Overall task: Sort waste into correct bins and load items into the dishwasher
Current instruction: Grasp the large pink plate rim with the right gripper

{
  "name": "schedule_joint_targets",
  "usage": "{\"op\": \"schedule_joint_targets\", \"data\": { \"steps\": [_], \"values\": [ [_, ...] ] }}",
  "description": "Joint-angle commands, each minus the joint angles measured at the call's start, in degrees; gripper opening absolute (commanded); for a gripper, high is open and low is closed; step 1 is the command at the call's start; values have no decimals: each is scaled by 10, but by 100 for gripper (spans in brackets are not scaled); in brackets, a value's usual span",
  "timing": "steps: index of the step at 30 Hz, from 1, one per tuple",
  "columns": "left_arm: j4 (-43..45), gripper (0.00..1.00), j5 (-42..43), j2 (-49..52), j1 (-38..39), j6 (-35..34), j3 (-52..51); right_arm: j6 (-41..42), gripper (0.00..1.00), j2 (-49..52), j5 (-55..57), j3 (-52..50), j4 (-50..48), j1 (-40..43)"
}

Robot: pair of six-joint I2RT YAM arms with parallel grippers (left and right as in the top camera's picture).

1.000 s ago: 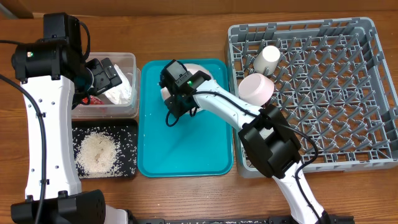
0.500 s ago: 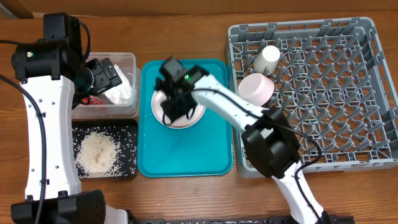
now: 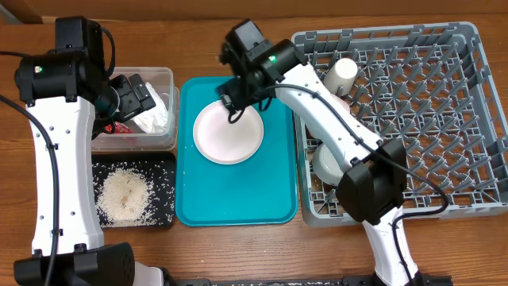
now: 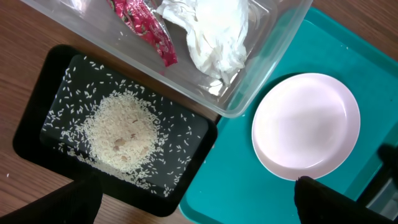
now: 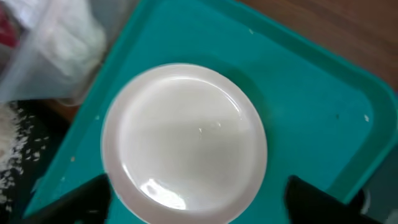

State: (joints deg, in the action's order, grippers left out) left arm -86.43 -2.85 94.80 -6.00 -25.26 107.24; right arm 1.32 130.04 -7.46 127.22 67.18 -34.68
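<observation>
The pale pink plate (image 3: 228,133) (image 5: 185,140) (image 4: 306,126) lies flat on the teal tray (image 3: 238,195). My right gripper (image 3: 236,99) (image 5: 199,208) hovers open above the plate's far edge, holding nothing. My left gripper (image 3: 141,95) (image 4: 199,208) stands open over the clear tub (image 3: 163,75), which holds the white napkin (image 4: 211,31) and the red wrapper (image 4: 146,25). Rice (image 4: 121,134) lies heaped in the black tray (image 3: 163,214). In the grey dish rack (image 3: 413,119) stand a cream cup (image 3: 343,73) and a pale bowl (image 3: 324,163). My right forearm mostly hides the pink bowl (image 3: 341,99).
The teal tray (image 5: 298,93) sits between the two bins and the rack, all nearly touching. My right arm crosses the rack's left side. Bare wooden table (image 3: 238,254) runs along the front edge.
My right gripper, shut on the tilted plate a second ago, laid it flat on the teal tray, opened, and drew back toward the tray's far edge. The left arm stayed still.
</observation>
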Motion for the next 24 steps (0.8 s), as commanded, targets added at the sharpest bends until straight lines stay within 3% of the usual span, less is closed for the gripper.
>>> {"op": "schedule_joint_targets", "data": {
  "steps": [1,10,17,24],
  "values": [
    [-1,100,-5,2,4,9,1,2,38,20,11,-61,-39,24],
    [-1,100,-5,2,4,9,1,2,39,20,40,-191,-145,40],
    [-1,100,-5,2,4,9,1,2,39,21,39,-212,-149,36],
    [-1,100,-5,2,4,9,1,2,30,21,38,-212,-144,24]
  ]
}}
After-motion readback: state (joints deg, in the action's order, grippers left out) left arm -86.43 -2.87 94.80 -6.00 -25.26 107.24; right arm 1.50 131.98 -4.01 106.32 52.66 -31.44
